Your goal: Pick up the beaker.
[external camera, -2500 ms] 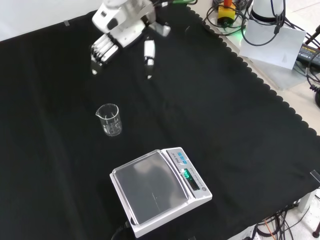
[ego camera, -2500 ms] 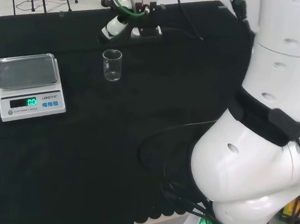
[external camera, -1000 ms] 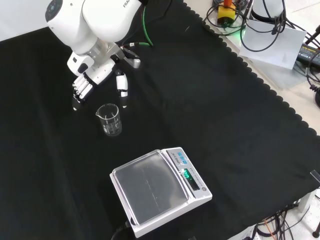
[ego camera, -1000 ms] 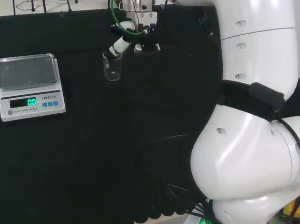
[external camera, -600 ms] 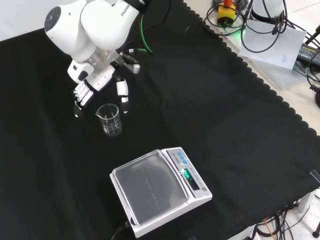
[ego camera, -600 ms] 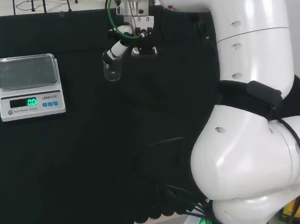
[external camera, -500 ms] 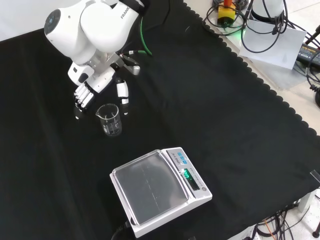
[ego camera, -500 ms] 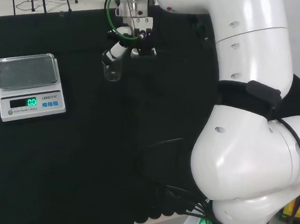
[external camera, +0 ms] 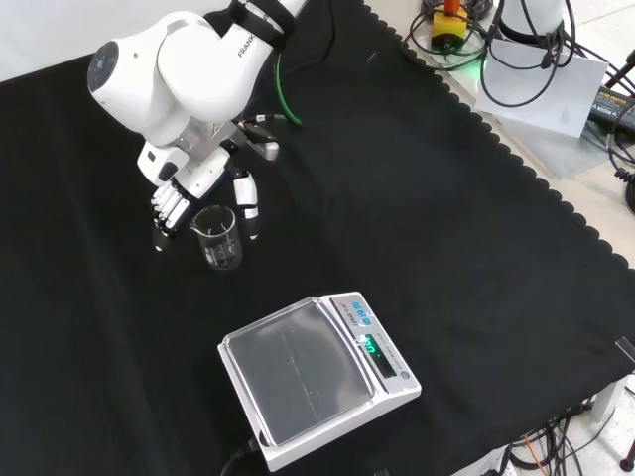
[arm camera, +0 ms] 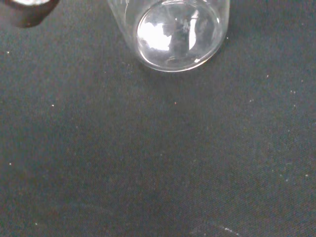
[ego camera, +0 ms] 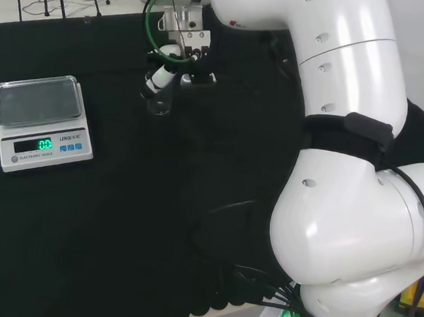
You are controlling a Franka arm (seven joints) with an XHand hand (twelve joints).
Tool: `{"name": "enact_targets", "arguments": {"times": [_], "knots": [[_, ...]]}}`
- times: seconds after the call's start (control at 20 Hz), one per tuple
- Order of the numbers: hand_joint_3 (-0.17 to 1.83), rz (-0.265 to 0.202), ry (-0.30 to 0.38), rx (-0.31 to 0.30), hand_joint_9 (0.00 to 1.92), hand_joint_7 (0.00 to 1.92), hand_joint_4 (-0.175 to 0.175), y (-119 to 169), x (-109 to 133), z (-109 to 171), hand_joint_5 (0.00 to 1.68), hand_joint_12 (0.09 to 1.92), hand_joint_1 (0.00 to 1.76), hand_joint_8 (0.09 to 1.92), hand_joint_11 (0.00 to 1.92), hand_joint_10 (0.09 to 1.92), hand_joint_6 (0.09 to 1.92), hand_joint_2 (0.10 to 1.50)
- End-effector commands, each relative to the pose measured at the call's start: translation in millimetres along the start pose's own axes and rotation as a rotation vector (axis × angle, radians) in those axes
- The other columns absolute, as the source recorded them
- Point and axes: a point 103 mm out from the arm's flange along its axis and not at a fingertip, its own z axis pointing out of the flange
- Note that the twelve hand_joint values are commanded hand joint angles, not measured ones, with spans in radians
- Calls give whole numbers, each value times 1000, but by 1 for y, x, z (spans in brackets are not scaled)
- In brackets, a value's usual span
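The hand [external camera: 203, 190] is coming down around the beaker [external camera: 217, 238] now, lower than a moment ago and closing the last bit of gap. In the front view its fingers [external camera: 169, 212] are hanging spread to the left of the glass and the thumb [external camera: 247, 205] to the right, bracketing the rim but not yet curling onto it. That is looking like the final approach before the squeeze. The beaker is standing upright on the desk [external camera: 417, 218], left of the frame's centre. The scale [external camera: 316, 375] is sitting lower in the frame, well apart, and open black cloth is stretching away to the right, so there is plenty of room for lifting.
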Motion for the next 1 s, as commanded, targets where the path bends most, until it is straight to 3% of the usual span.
{"name": "enact_targets", "arguments": {"times": [0.05, 0.45, 0.75, 0.8, 0.95, 1.0], "knots": [[178, 1, -9, 12, 6, 0, 68, 4, 3, 6, 0, 1054, 682, 436, 0, 848, 87, 763], [356, 8, -30, 0, 243, 57, 61, 9, 6, 10, 156, 1469, 885, 710, 27, 883, 87, 728], [638, 3, -21, -25, 606, 333, 38, 11, 6, 13, 371, 1370, 1043, 898, 469, 860, 87, 656], [663, 2, -15, -29, 654, 370, 34, 11, 6, 13, 372, 1339, 1060, 930, 530, 859, 202, 656], [716, -1, 0, -40, 759, 449, 23, 11, 5, 13, 232, 1266, 1108, 1034, 675, 872, 928, 681], [731, 0, 5, -47, 778, 464, 20, 11, 5, 13, 202, 1255, 1116, 1063, 700, 883, 1082, 690]]}}
